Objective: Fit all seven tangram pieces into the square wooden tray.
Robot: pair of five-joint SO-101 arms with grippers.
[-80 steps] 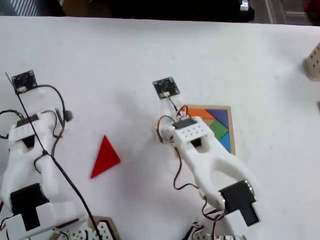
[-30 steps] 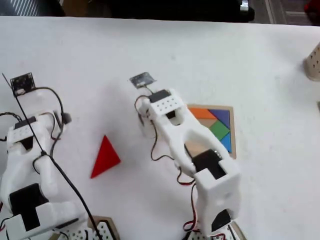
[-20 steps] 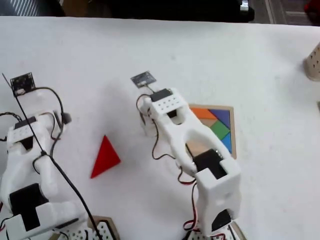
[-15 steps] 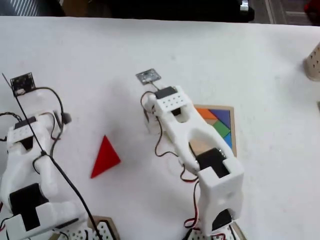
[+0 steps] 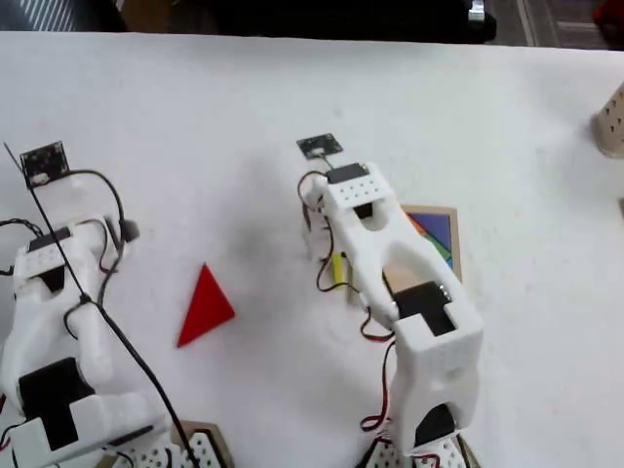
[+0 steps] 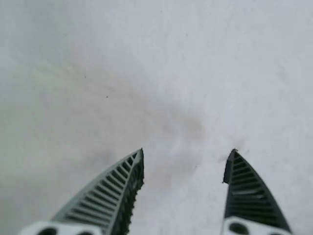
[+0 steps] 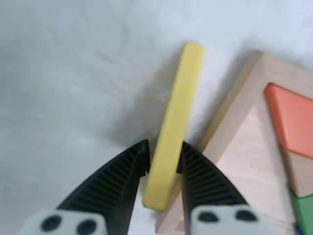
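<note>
My right gripper (image 7: 164, 152) is shut on a yellow tangram piece (image 7: 173, 132), held on edge just outside the rim of the square wooden tray (image 7: 234, 98). In the tray lie an orange piece (image 7: 293, 117) and a green piece (image 7: 304, 210) beside bare wood. In the high view the yellow piece (image 5: 338, 268) peeks out under the right arm (image 5: 390, 263), which covers most of the tray (image 5: 444, 211). A red triangle (image 5: 205, 307) lies flat on the table between the arms. My left gripper (image 6: 187, 152) hangs open over bare table.
The left arm (image 5: 54, 292) stands at the table's left with its cables trailing. A round beige holder with small holes sits at the right edge. The table's back half is open white surface.
The right arm has swung from left of the tray back toward it, and the yellow piece now shows under it. The left arm and red triangle have not moved.
</note>
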